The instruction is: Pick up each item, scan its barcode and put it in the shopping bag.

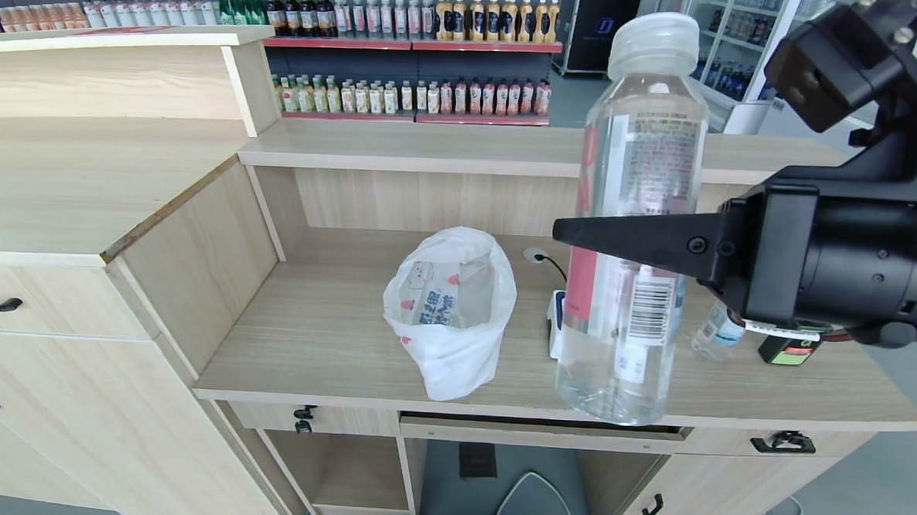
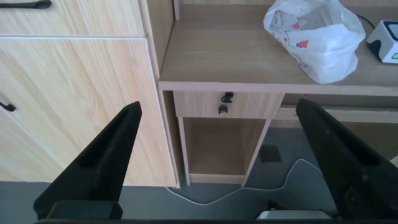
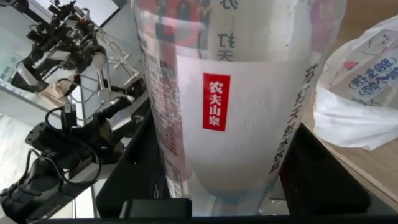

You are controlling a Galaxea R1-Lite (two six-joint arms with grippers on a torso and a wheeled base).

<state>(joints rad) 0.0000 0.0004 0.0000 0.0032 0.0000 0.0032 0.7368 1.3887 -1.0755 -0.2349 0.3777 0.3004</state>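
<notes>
One bag point(image 1: 448, 311) on the counter point(image 1: 308, 336). Two clear bottles: one big bottle point(image 1: 634, 219), one small bottle point(image 1: 714, 334) at the bag's three o'clock. One white-and-blue device point(image 1: 554, 320). One green-and-black item point(image 1: 787, 351), also at three o'clock.

Matte black right tool point(image 1: 583, 238), tapered wedge finger point(image 1: 629, 246), round screws point(image 1: 697, 245), thick cylindrical wrist point(image 1: 868, 275), angular bracket point(image 1: 846, 65).

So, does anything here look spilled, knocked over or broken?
Nothing stands out. The clear plastic water bottle, with its white cap on, is upright in the right gripper. The white plastic shopping bag stands open on the pale wooden counter, and no spill shows.
</notes>
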